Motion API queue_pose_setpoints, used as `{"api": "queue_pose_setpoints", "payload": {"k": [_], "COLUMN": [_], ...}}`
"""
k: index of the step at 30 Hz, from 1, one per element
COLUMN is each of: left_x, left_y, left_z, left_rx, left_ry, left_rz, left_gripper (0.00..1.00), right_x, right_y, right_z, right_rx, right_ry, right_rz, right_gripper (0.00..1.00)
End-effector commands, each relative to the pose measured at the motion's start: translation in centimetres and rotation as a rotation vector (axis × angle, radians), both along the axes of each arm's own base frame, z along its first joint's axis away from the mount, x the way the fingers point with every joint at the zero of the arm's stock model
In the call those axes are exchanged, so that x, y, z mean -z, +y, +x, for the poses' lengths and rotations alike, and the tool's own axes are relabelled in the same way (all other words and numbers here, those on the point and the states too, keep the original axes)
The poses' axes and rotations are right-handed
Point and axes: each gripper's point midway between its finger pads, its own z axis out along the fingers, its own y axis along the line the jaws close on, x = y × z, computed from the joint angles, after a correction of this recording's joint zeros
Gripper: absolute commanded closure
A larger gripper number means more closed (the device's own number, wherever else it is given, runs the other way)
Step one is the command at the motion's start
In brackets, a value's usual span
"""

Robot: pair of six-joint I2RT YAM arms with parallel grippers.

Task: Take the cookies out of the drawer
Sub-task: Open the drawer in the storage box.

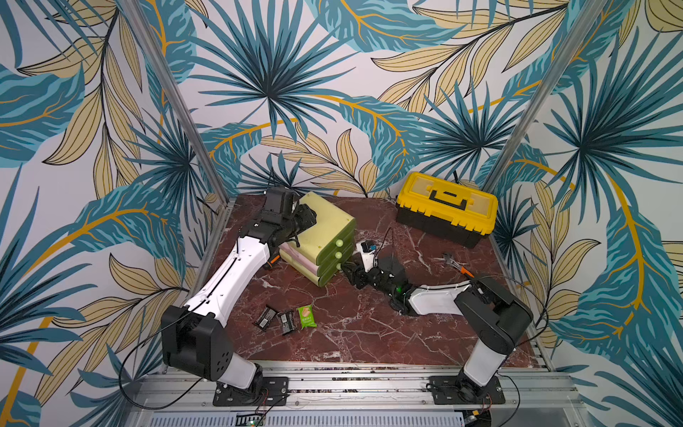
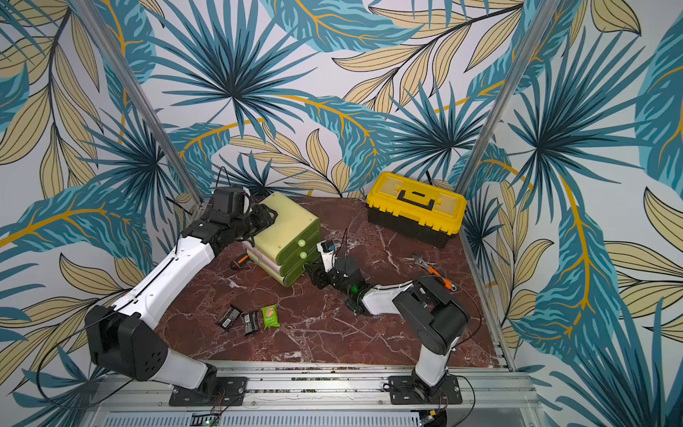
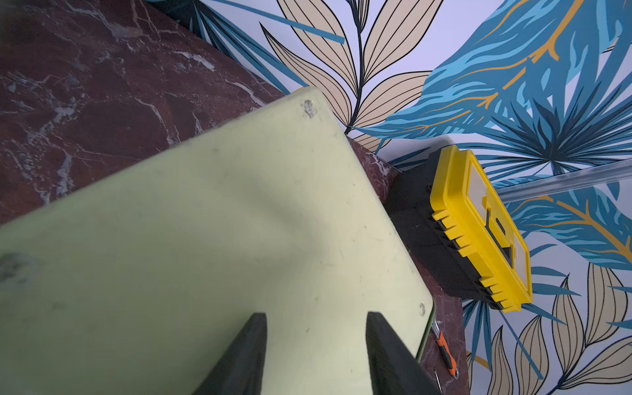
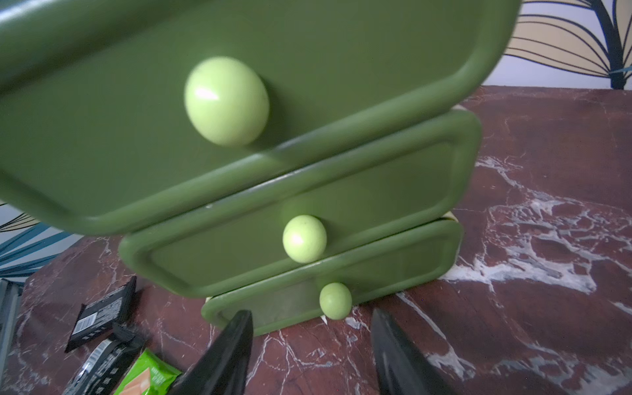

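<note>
my left claw (image 3: 316, 314) sits low on the pale top of the green drawer chest (image 1: 325, 225), fingers apart, nothing between them but that flat top. i cannot tell if the tips actually press on it.

my right claw (image 4: 311, 312) is down by the table (image 1: 369, 332) at the front of the chest, fingers spread wide and gripping nothing. the little round knob (image 4: 335, 301) of the bottom drawer (image 4: 393, 266) sits just ahead of the tips, in line with the gap, not pinched.

three fronts are stacked there, each with a light green knob. the top one looms closest to my right wrist camera. what is inside any drawer is hidden from me.

the cookies i can see are out on the marble in front of the chest, near my left arm: two black packets (image 1: 265, 317) (image 1: 288, 322) side by side and a bright green packet (image 1: 306, 317) just beside them, all lying flat.

a yellow toolbox (image 1: 447, 207) stands at the back wall, lid down. an orange-handled wrench (image 1: 456, 264) lies by my right arm.
</note>
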Motion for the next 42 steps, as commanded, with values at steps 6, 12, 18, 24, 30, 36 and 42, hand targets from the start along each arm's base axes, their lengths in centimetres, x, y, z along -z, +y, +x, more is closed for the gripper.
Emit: {"api": "queue_pose_setpoints", "payload": {"k": [6,12,18,24,30,36,42], "left_x": [4.6,3.5,0.7,0.3,1.7,2.0,2.6], "left_y": [0.7,0.8,0.8,1.4,1.6,2.0,1.9], "left_z": [-1.3,-0.9,-0.5,-1.1,-1.7,-1.7,-1.8], "left_rx": [-0.01,-0.016,-0.015,-0.022,-0.035,-0.052,-0.056], "left_ry": [0.153,0.124,0.058,0.048,0.077,0.084,0.098], "left_rz": [0.06,0.061,0.061,0.084,0.074,0.082,0.071], "left_gripper": [0.49,0.46,0.44,0.42,0.42,0.43,0.43], "right_x": [-1.2,-0.9,-0.6,-0.4,-0.5,-0.6,-0.8], "right_y": [1.5,2.7,2.8,3.4,3.6,3.5,3.0], "right_z": [1.8,2.2,2.7,2.8,3.0,3.1,2.8], "right_rx": [0.008,-0.044,-0.039,-0.067,-0.065,-0.062,-0.059], "right_ry": [-0.054,-0.091,-0.115,-0.116,-0.129,-0.133,-0.147], "right_rz": [0.064,0.04,0.015,0.01,0.0,0.0,-0.014], "right_gripper": [0.42,0.45,0.47,0.49,0.53,0.6,0.63]}}
